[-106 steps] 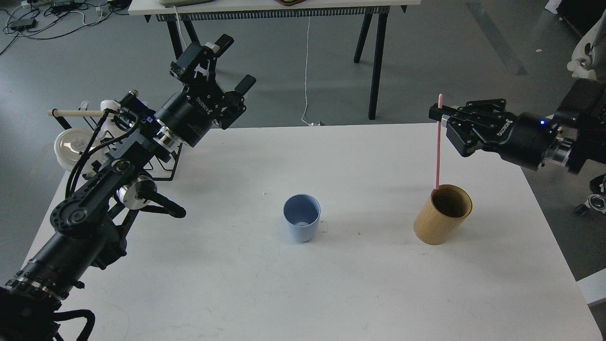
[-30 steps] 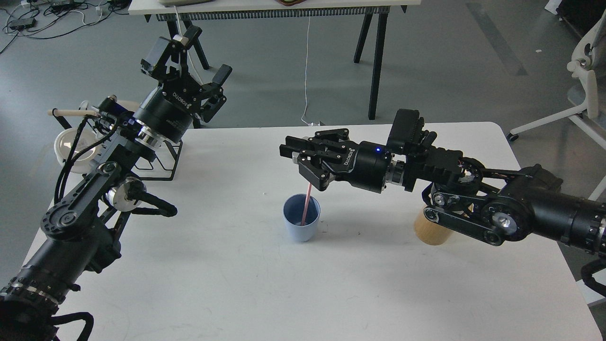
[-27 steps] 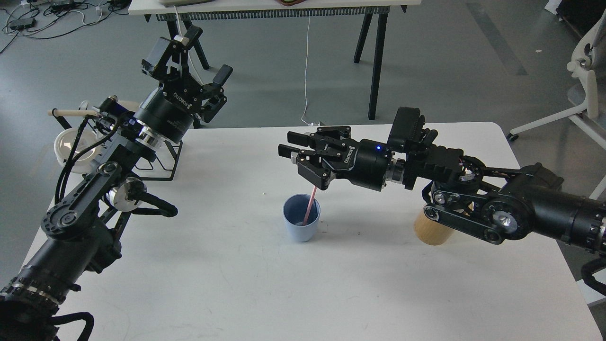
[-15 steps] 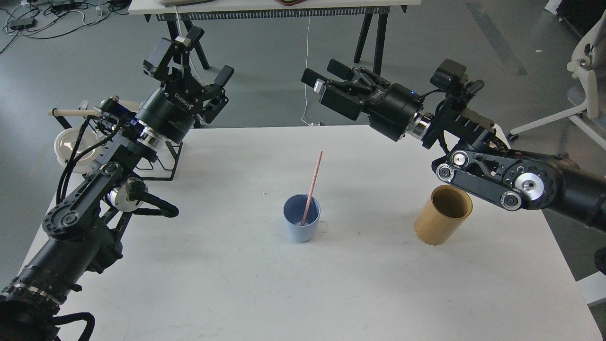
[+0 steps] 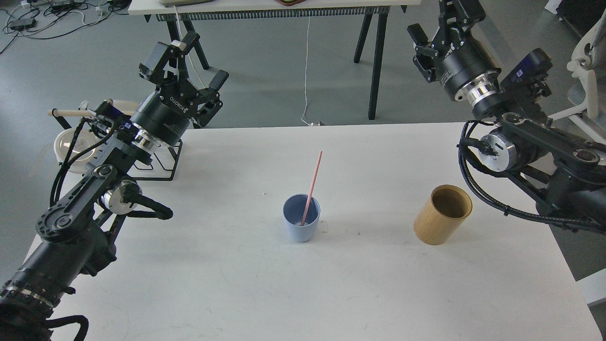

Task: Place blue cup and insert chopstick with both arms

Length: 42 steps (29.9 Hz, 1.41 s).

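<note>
Standing upright near the middle of the white table [image 5: 236,284], blue cup [image 5: 301,224] has the pink chopstick [image 5: 312,182] in it, lower end at the cup bottom, leaning up and to the right, upper part sticking well out above the rim. Left gripper [image 5: 189,61] raised over the far left table edge, fingers spread wide, holding nothing. Right gripper [image 5: 438,23] up high past the far right corner, partly cut off by the top edge; fingers look apart and empty but cannot tell for sure. Tan bamboo cylinder [image 5: 442,221] upright right of the cup, well apart. Black wire rack [image 5: 161,163] with wooden rod [image 5: 75,112] behind left arm.
</note>
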Each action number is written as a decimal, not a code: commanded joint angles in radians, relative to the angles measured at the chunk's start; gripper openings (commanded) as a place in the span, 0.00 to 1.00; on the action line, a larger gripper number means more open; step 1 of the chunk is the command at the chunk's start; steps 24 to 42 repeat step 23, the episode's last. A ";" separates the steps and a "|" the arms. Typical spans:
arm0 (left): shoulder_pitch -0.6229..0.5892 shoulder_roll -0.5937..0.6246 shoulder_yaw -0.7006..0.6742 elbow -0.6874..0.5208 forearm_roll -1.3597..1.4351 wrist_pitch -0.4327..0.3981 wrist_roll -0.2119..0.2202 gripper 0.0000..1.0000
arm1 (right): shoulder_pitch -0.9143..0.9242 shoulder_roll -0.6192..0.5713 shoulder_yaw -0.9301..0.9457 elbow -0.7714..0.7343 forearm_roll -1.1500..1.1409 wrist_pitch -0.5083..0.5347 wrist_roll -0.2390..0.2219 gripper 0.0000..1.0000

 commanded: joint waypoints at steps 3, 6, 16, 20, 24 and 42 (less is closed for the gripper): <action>0.010 0.023 0.000 0.000 -0.057 0.000 0.000 0.99 | -0.172 0.006 0.209 -0.023 0.205 0.369 -0.005 1.00; 0.012 0.043 0.000 0.000 -0.073 0.000 -0.005 0.99 | -0.203 0.008 0.235 -0.054 0.241 0.475 -0.005 1.00; 0.032 0.064 -0.007 -0.006 -0.075 0.000 -0.014 0.99 | -0.295 0.009 0.310 -0.091 0.262 0.499 0.000 1.00; 0.032 0.055 -0.006 -0.009 -0.075 0.000 -0.012 0.99 | -0.303 0.009 0.299 -0.109 0.256 0.499 0.000 1.00; 0.032 0.052 -0.004 -0.011 -0.075 0.000 -0.012 0.99 | -0.329 0.009 0.302 -0.124 0.247 0.499 0.000 1.00; 0.032 0.052 -0.004 -0.011 -0.075 0.000 -0.012 0.99 | -0.329 0.009 0.302 -0.124 0.247 0.499 0.000 1.00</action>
